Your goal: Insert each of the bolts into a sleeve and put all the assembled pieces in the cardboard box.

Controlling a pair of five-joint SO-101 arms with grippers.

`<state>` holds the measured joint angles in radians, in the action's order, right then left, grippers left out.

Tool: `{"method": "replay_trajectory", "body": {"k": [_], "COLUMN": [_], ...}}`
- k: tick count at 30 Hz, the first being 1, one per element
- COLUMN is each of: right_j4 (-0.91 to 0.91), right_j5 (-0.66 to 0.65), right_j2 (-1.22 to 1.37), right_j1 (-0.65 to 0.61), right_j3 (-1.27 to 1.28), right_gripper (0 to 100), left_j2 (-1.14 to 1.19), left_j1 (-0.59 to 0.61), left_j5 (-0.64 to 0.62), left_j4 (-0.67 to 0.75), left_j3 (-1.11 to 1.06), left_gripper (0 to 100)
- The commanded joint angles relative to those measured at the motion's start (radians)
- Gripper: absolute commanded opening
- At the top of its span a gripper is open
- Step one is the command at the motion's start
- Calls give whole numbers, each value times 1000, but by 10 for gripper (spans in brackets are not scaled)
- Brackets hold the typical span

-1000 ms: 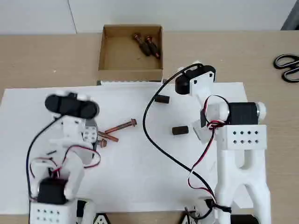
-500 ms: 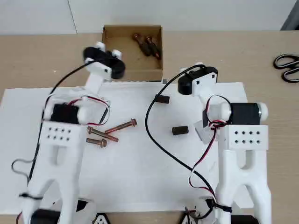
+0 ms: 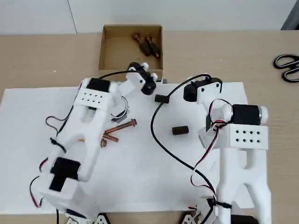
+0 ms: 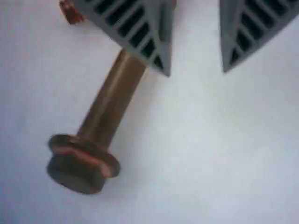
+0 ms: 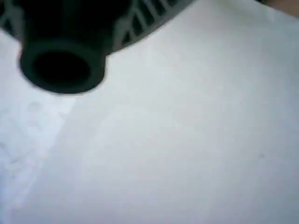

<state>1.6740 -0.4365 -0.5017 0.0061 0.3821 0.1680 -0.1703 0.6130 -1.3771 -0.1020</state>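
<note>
1. The left gripper [image 4: 196, 70] has its fingers spread wide and holds nothing. One fingertip [image 4: 149, 42] hangs over the shank of a bolt [image 4: 100, 126] that lies flat on the white paper [image 4: 224, 163]. Contact cannot be told.
2. High view: the left arm [image 3: 91, 100] leans across the sheet toward the cardboard box [image 3: 100, 51]. The bolt lies just beside the arm, its head toward mid-sheet. Two other bolts [image 3: 110, 137] lie close by, partly under the arm.
3. The right gripper [image 5: 70, 23] has a black sleeve [image 5: 60, 67] right at it, open end facing the wrist camera. Whether it is clamped cannot be told.
4. High view: another sleeve lies on the paper near the box's front right corner. A third sleeve [image 3: 179, 130] lies apart from it, beside the right arm [image 3: 243, 135].
5. The box sits at the paper's far edge, with two assembled pieces [image 3: 145, 44] in its far right part.
6. The scissors [image 3: 287, 66] lie on the table [image 3: 46, 56], far right.
</note>
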Motion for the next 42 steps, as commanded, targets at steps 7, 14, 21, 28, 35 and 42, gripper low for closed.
{"method": "replay_trajectory", "body": {"k": [7, 14, 21, 28, 35, 42], "right_j4": [-2, -2, -2, -2, -12, -15], "right_j5": [5, 5, 6, 6, 6, 6], "right_j2": [-36, -28, -28, -28, -28, -27], "right_j1": [13, 13, 13, 13, 13, 13], "right_j3": [-5, -5, -5, -5, -5, -3], "right_gripper": [4, 4, 4, 4, 4, 4], "left_j2": [229, 353, 351, 361, 364, 446], "left_j1": [-18, -20, -66, -94, -89, -87], "left_j5": [115, 169, 178, 178, 178, 180], "left_j4": [-238, -347, -374, -374, -371, -351], "left_j3": [338, 492, 515, 513, 507, 513], "left_gripper": [98, 98, 98, 98, 98, 98]}}
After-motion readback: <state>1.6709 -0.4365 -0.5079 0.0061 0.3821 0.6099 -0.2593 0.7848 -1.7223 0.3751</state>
